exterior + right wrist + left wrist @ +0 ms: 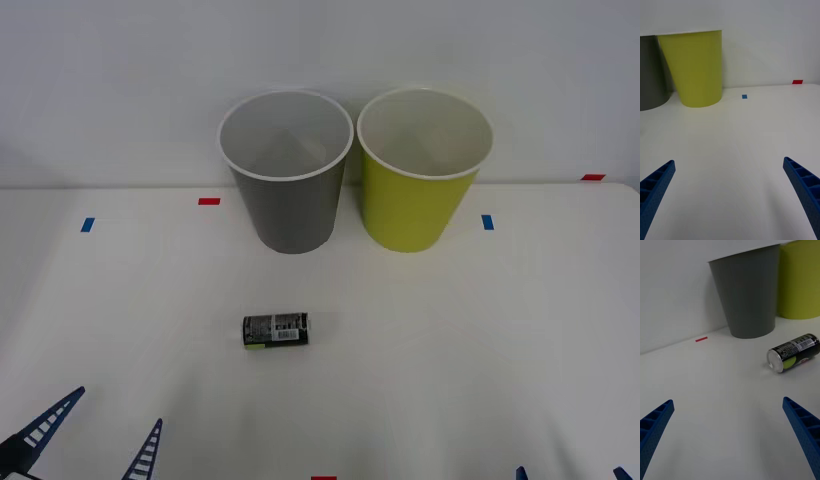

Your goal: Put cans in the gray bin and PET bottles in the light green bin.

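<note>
Nothing sorted yet, I judge: can (277, 329) lies on its side ahead of my left gripper (90, 435), fingers spread, untouched; right gripper (730, 195) likewise spread; gray bin (288, 215) awaits.

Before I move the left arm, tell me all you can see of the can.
The can is small, short and black, with a white printed label, a yellow-green patch and a silvery metal end. It lies on its side on the white table, in front of the gray bin, apart from it. No pincer touches it.
</note>
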`<state>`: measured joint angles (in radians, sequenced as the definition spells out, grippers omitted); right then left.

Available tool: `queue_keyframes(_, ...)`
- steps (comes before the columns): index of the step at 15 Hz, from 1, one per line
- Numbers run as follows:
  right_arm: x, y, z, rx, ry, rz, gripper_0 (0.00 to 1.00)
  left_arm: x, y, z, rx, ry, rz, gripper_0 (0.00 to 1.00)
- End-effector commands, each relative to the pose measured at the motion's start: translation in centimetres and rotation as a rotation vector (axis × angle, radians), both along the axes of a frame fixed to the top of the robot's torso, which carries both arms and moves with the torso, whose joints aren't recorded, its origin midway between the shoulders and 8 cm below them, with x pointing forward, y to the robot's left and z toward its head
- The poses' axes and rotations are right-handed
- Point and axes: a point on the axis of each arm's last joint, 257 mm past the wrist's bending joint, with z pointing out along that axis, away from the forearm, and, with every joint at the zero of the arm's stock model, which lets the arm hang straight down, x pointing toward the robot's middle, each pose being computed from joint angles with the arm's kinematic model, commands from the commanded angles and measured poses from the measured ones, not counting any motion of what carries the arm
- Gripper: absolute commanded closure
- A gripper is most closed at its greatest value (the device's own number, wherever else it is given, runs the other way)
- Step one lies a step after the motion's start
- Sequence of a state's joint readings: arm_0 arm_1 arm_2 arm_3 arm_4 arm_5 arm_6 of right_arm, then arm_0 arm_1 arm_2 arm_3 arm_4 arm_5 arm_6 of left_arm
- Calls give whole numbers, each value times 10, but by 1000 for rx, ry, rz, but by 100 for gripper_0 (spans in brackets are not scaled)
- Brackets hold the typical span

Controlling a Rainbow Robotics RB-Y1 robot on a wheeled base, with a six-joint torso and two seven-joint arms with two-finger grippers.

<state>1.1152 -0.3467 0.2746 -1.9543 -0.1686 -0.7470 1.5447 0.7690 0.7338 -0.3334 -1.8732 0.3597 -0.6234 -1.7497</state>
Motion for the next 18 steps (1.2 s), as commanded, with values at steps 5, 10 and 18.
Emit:
queue_keyframes(5,0,0,0,0,0,0,0,43,-18,4,119,126,-156,0)
queue_keyframes(10,0,0,0,0,0,0,0,74,-40,22,262,203,-266,0)
queue_keyframes(18,0,0,0,0,0,0,0,83,-64,27,503,422,-315,1)
